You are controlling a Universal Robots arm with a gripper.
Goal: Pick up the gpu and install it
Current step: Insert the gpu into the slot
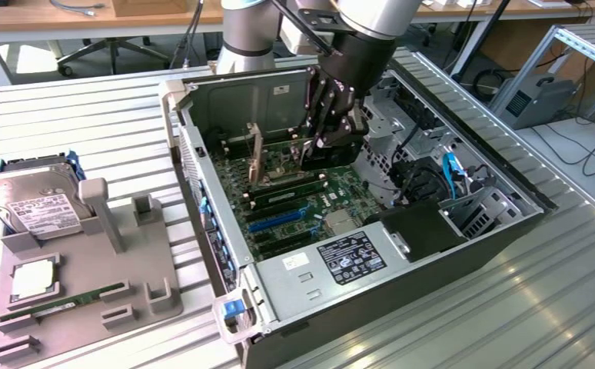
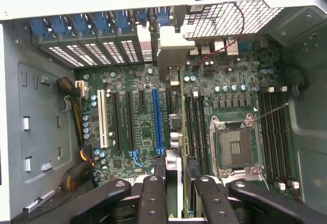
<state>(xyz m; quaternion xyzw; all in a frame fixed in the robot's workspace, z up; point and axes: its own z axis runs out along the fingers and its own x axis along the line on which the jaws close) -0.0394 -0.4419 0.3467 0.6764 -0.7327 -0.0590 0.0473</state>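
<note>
Fingers (image 2: 153, 198): I see them pinching the gpu (image 2: 171, 55), edge-on inside the case (image 1: 236, 100).
Flanking: blue slot (image 2: 157, 121) one side, CPU socket (image 2: 232, 144) the other.
Tabletop (image 1: 92, 115): hard drive (image 1: 31, 200), well apart.

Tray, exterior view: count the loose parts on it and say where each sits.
3. The hard drive at the tray's far end, the chip nearer, the memory stick nearest the camera. More may lie under the hard drive.
</note>
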